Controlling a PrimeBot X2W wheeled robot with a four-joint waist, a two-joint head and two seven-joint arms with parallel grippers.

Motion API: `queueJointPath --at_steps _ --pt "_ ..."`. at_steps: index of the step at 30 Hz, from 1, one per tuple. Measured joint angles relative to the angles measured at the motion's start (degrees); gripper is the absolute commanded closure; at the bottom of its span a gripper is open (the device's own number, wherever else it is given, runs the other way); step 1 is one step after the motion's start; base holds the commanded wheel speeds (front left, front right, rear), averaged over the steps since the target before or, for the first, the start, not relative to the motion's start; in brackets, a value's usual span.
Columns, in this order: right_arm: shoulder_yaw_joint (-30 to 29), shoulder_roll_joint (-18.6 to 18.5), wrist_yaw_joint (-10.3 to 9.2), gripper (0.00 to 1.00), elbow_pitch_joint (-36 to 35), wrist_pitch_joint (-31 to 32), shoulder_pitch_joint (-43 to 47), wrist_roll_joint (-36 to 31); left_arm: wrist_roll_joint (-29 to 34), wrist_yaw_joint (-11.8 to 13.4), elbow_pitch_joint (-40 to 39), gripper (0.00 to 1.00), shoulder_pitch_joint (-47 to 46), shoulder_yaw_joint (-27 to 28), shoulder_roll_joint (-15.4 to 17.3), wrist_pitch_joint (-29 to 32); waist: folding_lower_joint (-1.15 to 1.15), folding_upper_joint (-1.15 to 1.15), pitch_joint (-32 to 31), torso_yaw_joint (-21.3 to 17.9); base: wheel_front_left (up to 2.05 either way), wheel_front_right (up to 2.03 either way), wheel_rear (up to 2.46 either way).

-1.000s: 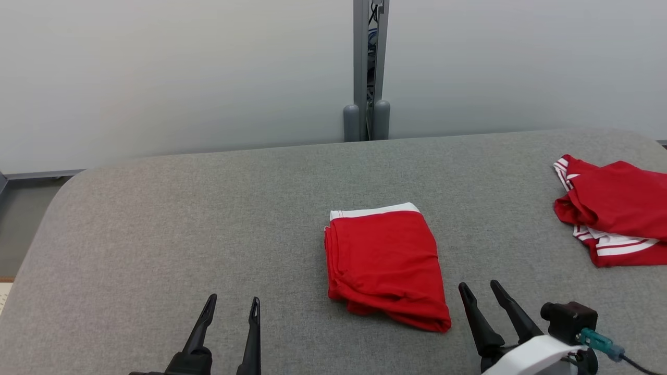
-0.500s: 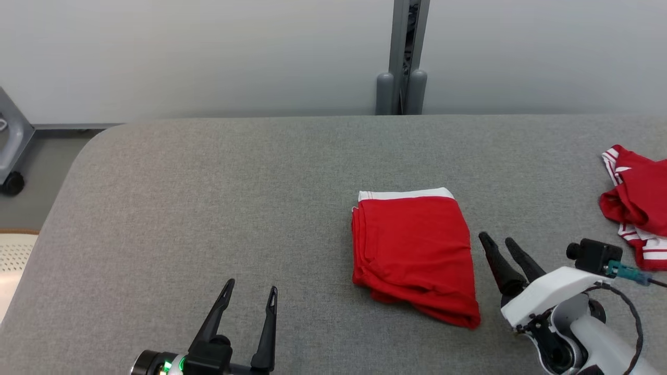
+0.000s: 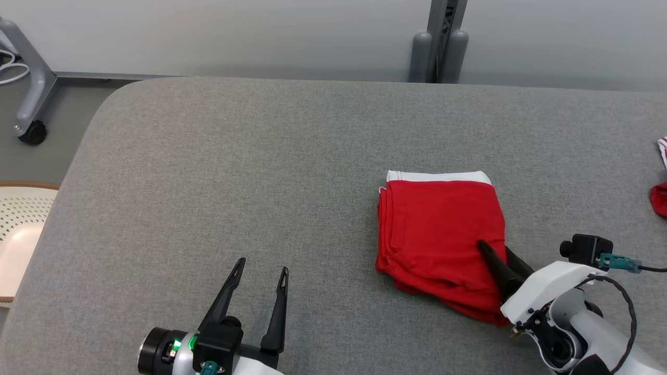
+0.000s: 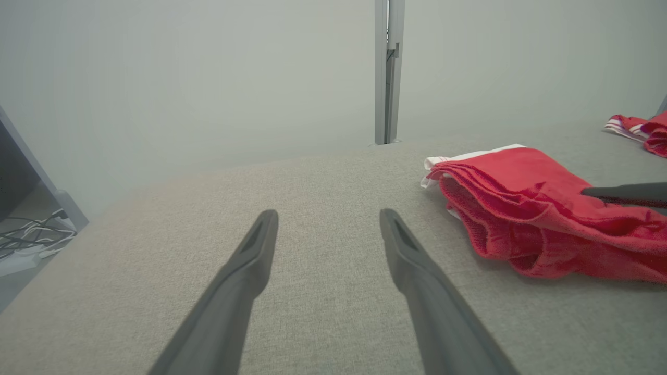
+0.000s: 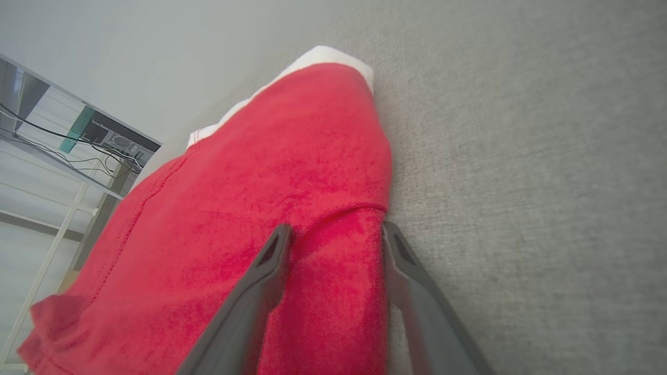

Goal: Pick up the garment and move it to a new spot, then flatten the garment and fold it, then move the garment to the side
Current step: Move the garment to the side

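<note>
Head view: folded red shorts (image 3: 440,234) right of centre on grey bench (image 3: 208,182). Right gripper (image 3: 494,246) fingers apart astride their lower-right edge, probably to grab for the sideways move. Left gripper (image 3: 262,265) lower left, fingers apart, idle.
Left wrist view: shorts at right.
Right wrist view: fingers straddle the edge, not clamped.

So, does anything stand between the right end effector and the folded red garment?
Nothing visible does. The open right end effector straddles the right edge of the folded red garment with the white band, on the grey fabric table. The open left end effector hovers apart, further left.
</note>
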Motion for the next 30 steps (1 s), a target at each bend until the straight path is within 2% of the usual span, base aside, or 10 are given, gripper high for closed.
queueJointPath --at_steps 1,2,4,6,7,17,22,30 --pt "0.67 0.01 0.0 0.51 -0.03 0.22 -0.01 0.48 -0.03 0.0 0.08 0.0 -0.01 -0.09 -0.01 0.0 0.0 0.0 0.05 0.14 0.0 0.0 0.0" --pt "1.34 -0.01 -0.01 0.53 -0.05 0.51 -0.01 0.94 -0.09 0.01 0.22 0.0 -0.01 -0.22 0.0 0.0 0.0 0.0 0.07 0.28 0.0 0.0 0.0" --pt "2.35 -0.21 -0.01 0.81 -0.08 0.38 -0.03 1.65 -0.09 0.01 0.34 0.0 -0.04 -0.38 0.0 0.0 0.0 0.0 0.07 0.55 0.0 0.0 0.0" --pt "3.08 -0.55 -0.01 0.97 -0.03 -0.16 -0.05 2.4 -0.14 0.02 0.38 0.0 -0.07 -0.52 0.0 0.0 0.0 0.0 0.01 0.82 0.0 0.0 0.0" --pt "3.32 -0.68 -0.01 1.0 -0.03 -0.65 -0.07 2.77 -0.14 0.08 0.4 0.0 -0.08 -0.56 0.0 0.0 0.0 0.0 -0.04 0.92 0.0 0.0 0.0" --pt "7.14 -2.8 0.0 1.0 -0.52 -5.57 -1.49 2.49 -0.05 -0.03 0.56 0.0 -0.07 -0.37 0.0 0.0 0.0 0.0 -0.05 0.13 0.0 0.0 0.0" --pt "8.34 -4.44 0.0 1.0 0.29 -6.64 -3.83 -4.41 0.38 -0.29 0.27 0.0 -0.08 -0.03 0.02 -0.01 0.0 0.0 0.1 -1.66 0.0 0.0 0.0" --pt "0.18 -3.68 0.0 1.0 -2.5 -6.72 -4.59 -17.83 0.78 -0.85 -0.27 0.0 -0.85 0.53 0.23 0.0 0.0 0.0 1.11 -6.83 0.0 0.0 0.0"
